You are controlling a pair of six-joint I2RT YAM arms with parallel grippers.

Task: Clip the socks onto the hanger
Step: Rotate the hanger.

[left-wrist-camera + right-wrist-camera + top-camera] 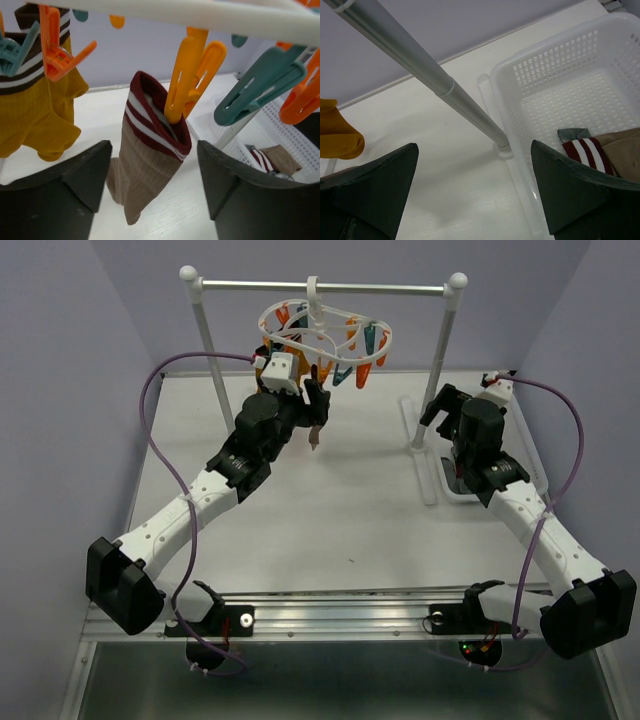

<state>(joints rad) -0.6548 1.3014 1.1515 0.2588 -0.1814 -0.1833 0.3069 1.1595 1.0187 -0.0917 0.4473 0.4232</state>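
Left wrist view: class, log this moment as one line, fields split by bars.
tan sock: hanging from orange clip on hanger | left gripper: open, straddling it | right gripper: open near basket | basket: striped sock inside

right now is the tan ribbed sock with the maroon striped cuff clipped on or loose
Clipped on: the tan sock hangs by its cuff from a yellow-orange plastic clip.

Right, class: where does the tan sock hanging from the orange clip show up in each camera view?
Top external: the tan sock hangs centre-left, below the hanger.
Left wrist: dead centre, on an orange clip.
Right wrist: not in it; the basket holds a different sock.
Shared landmark: the rack's right post, in all three.
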